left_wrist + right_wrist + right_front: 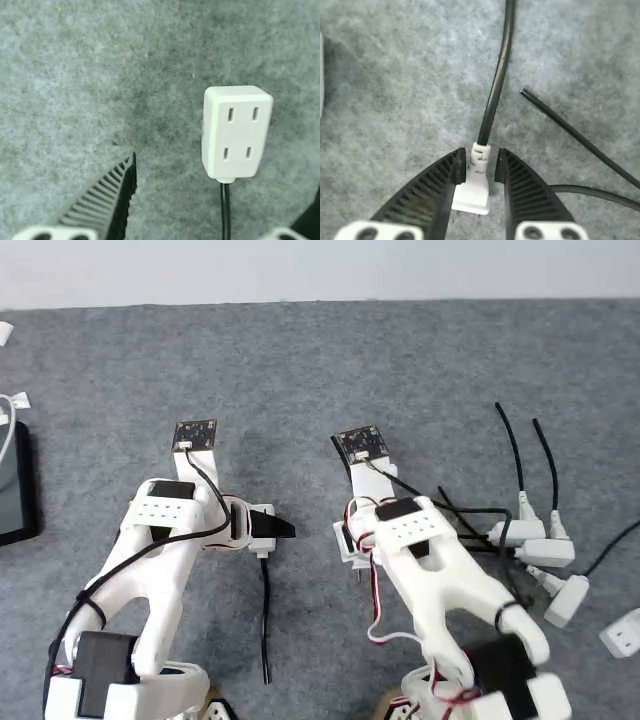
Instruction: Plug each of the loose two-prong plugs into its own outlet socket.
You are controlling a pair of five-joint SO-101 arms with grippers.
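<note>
Although both arms stand side by side on the grey carpet (400, 370), their grippers differ in state.

1. Left arm. The left gripper (270, 527) is spread wide, nothing held. Wrist view: one serrated finger (112, 197) shows at one side, and the edge of the other shows at the far corner. The outlet block (235, 132) lies flat on the carpet btwn them, clear of the serrated finger. It is white w/ four slots in two pairs, all vacant. Its black cord (225, 210) exits the end nearest the wrist. In the high view this cord runs back along the carpet beside the arm.

2. Right arm. The right gripper (481, 154) is clamped on a white plug (470, 195), w/ fingers on either side of the body. The prongs point back toward the wrist. The plug cable (497, 75) leads straight out away from the wrist. A second black lead (560, 125) lies on the carpet near it, its cut end free.

3. Other items, high view. A cluster of white plugs (545, 552) w/ black leads lies just beside the right arm, on the side away from the left arm. A lone white block (622, 633) sits apart from the cluster at the frame edge. A dark flat item (15, 480) lies on the carpet at the opposite edge.
</note>
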